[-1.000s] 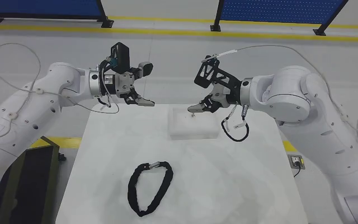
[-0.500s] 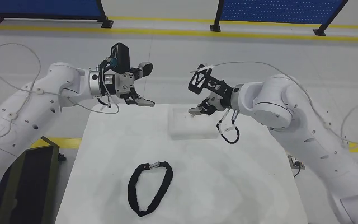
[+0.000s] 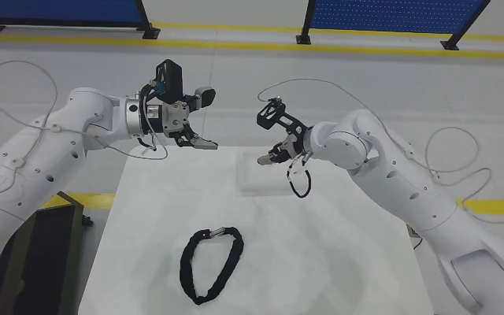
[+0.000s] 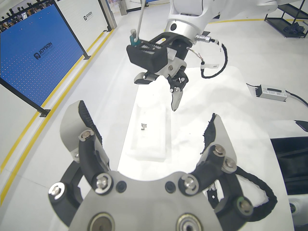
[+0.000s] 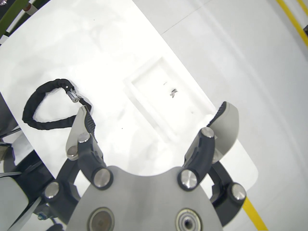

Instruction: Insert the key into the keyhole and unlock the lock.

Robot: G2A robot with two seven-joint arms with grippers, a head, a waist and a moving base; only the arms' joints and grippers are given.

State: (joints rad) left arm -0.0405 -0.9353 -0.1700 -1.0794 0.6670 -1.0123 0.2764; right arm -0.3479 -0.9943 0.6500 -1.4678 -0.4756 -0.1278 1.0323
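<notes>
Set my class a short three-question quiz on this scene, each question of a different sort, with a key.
1. True or false: the key lies in the white tray.
2. What does the right gripper hold between its jaws? A) the key B) the tray C) nothing
3. Fill in: the black chain lock lies on the ____, apart from the tray.
Key: 1 true; 2 C; 3 table.

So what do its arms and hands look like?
The left arm and right arm are smooth and white, trailing thin white cables. The left gripper and right gripper each have two curved silver fingers with ribbed black pads and shiny bolts. A black cable loops at the right wrist.
</notes>
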